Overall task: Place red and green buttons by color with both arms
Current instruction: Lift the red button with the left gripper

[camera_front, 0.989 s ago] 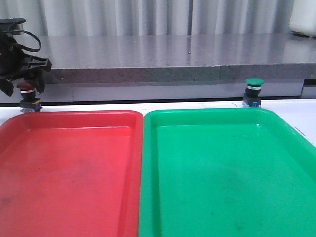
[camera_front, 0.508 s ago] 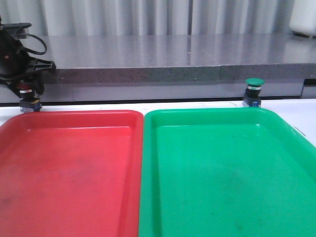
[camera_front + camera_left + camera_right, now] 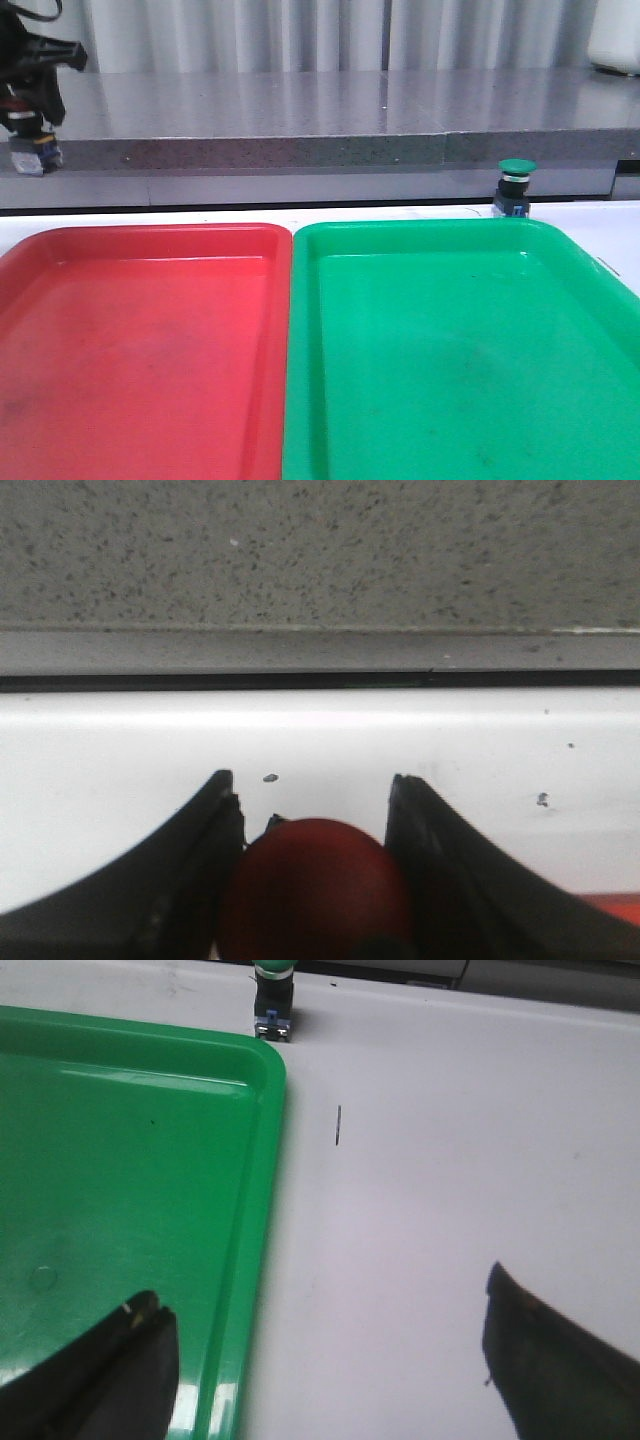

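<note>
My left gripper (image 3: 30, 95) is at the far left, raised above the table and shut on the red button (image 3: 32, 150), which hangs from it with its clear base lowest. In the left wrist view the dull red cap (image 3: 315, 890) sits pinched between the two black fingers of that gripper (image 3: 312, 782). The green button (image 3: 516, 185) stands upright on the white table just behind the green tray's far right corner; it also shows in the right wrist view (image 3: 272, 1000). My right gripper (image 3: 318, 1295) is open and empty, high over the green tray's right edge, well short of the green button.
A large red tray (image 3: 150, 232) lies front left and a large green tray (image 3: 420, 228) front right, side by side. A grey stone ledge (image 3: 330, 120) runs along the back. White table (image 3: 450, 1160) lies to the right of the green tray (image 3: 100, 1160).
My left gripper has risen and shifted slightly left, lifting the red button off the table behind the red tray. The green button has not moved.
</note>
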